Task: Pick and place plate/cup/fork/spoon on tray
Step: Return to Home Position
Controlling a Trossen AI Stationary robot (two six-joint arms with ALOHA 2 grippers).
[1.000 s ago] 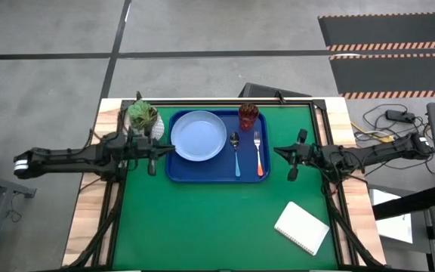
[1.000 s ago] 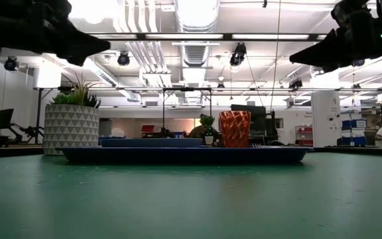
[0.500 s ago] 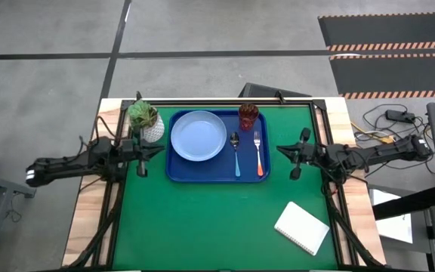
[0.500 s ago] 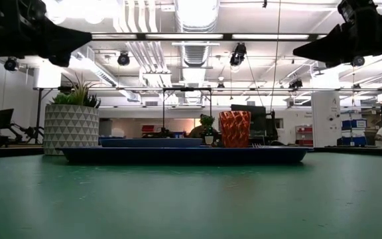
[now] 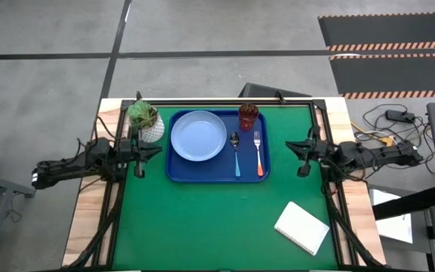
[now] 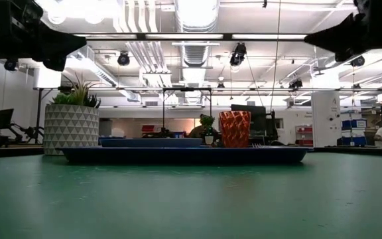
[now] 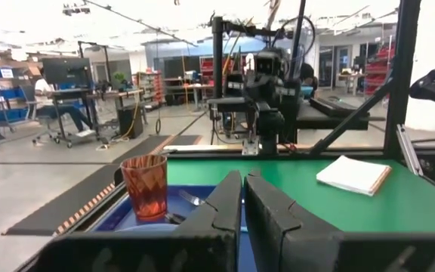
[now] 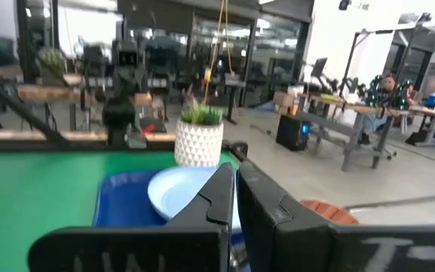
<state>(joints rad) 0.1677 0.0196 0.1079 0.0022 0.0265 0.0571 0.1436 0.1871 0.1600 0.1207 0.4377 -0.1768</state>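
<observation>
Green mat covers the surface [image 5: 202,219]. Dark-blue rounded plastic tray [image 5: 174,172] holds round pale-blue plate [image 5: 198,135], blue-handled spoon [image 5: 236,156], orange-handled fork [image 5: 259,156] & ribbed reddish translucent cup [image 5: 248,115]. Left pincer [image 5: 160,150] & right pincer [image 5: 288,146] flank tray, both closed, holding nothing.

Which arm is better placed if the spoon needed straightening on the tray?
Either, marginally the right. The spoon lies mid-tray, between plate and fork. Right gripper has only the fork between; left gripper would have to cross the plate.
</observation>
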